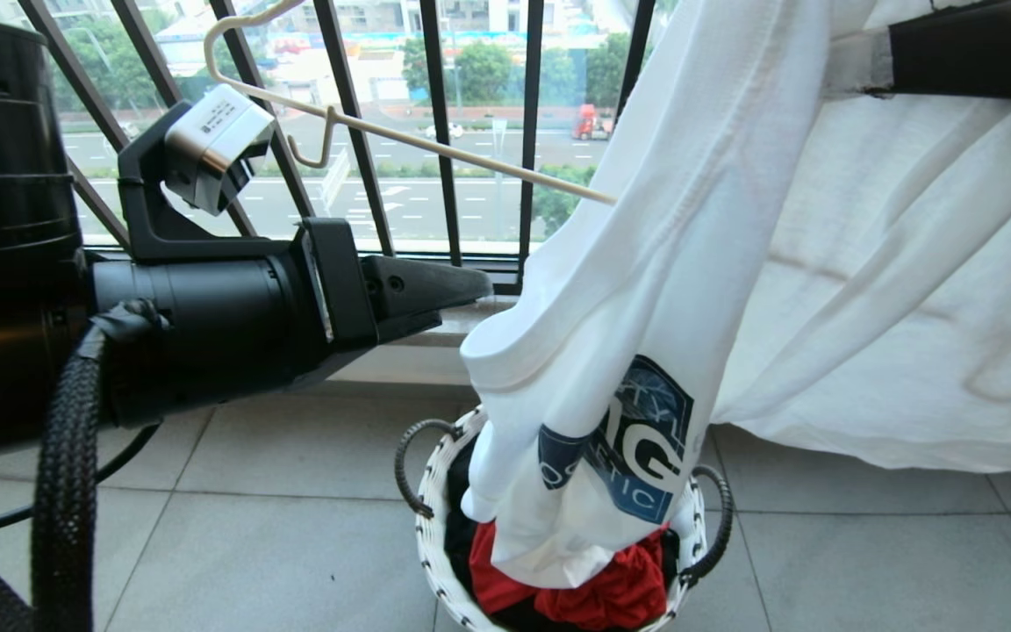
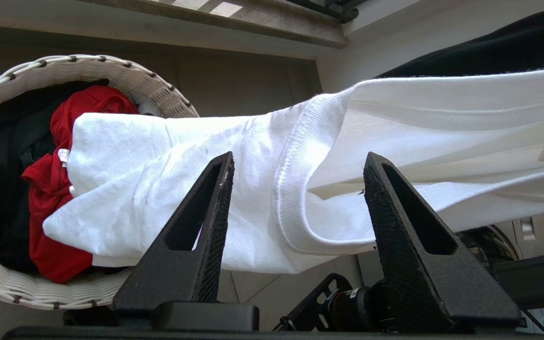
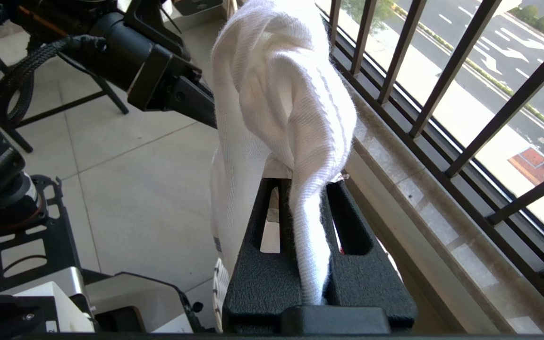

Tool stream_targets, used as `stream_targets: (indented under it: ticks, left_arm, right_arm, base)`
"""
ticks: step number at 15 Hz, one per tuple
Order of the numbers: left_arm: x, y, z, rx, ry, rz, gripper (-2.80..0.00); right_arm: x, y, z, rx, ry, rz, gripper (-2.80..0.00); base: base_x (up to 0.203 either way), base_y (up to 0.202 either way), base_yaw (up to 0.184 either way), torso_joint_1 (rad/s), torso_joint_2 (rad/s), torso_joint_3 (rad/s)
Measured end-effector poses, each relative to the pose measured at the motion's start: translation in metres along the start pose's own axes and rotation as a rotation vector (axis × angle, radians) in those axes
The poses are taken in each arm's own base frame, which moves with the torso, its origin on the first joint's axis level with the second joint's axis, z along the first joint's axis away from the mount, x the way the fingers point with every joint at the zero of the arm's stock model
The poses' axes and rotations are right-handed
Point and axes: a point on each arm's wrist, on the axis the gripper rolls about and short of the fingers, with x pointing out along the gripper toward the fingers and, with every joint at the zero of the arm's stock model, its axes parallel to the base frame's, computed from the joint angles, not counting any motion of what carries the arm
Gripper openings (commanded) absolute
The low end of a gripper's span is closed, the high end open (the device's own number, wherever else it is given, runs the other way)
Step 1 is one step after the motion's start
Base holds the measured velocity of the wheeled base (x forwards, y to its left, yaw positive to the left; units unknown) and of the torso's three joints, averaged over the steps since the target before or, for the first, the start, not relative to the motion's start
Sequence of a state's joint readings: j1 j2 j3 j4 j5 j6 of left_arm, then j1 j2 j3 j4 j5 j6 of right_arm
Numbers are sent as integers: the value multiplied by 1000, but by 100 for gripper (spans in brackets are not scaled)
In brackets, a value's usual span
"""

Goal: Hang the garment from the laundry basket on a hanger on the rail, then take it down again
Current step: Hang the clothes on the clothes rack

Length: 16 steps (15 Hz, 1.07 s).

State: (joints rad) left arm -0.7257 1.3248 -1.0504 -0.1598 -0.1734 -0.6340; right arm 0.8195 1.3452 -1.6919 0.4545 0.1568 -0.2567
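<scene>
**Shirt held up over the basket, hanger arm in its collar end**

On the left, the left gripper point(image 1: 470, 294) points toward the hanging shirt point(image 1: 646, 290), level with its collar and just beside it. In the left wrist view its fingers point(image 2: 206, 208) stand apart, with the ribbed collar of the shirt point(image 2: 295, 189) lying across the gap beyond them; nothing is clamped between them.

Above that arm, the hanger point(image 1: 400, 140) slants down from its hook near the window bars point(image 1: 440, 132), and its far end disappears into the folds of the shirt.

In the middle, the shirt hangs in a long bunch, its blue print facing out low down. Its bottom end rests in the basket point(image 1: 435, 527), on top of red cloth point(image 1: 611, 597) and a black garment point(image 1: 462, 527). The basket stands on the tiled floor point(image 1: 277, 527).

On the right, the right gripper point(image 3: 307, 226) has its fingers together on a twisted band of the shirt point(image 3: 281, 94), holding it up close to the window ledge point(image 3: 423, 222). The body of the shirt hangs at the right of the head view.
</scene>
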Motion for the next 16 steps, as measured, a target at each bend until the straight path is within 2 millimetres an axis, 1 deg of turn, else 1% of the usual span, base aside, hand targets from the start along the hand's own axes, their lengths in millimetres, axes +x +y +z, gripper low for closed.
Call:
stream_targets:
  ticks: [2, 10, 12, 14, 16]
  left_arm:
    - [6, 4, -4, -1, 10, 13, 0]
    - [22, 6, -19, -3, 74, 20, 0]
    - [29, 10, -21, 14, 57, 78, 0]
    - [37, 13, -20, 67, 0, 143, 0]
    - [42, 15, -21, 80, -23, 161, 0]
  right_arm:
    - [-1, 2, 0, -2, -2, 12, -280]
    - [0, 8, -1, -6, -2, 44, -280]
    - [-3, 10, 0, -8, -8, 50, -280]
    - [-6, 11, 0, -11, -12, 53, -280]
    - [-9, 11, 1, -12, -17, 50, -280]
  base:
    - [0, 0, 0, 0, 0, 0]
    - [0, 0, 0, 0, 0, 0]
    - [0, 0, 0, 0, 0, 0]
    - [0, 0, 0, 0, 0, 0]
    - [0, 0, 0, 0, 0, 0]
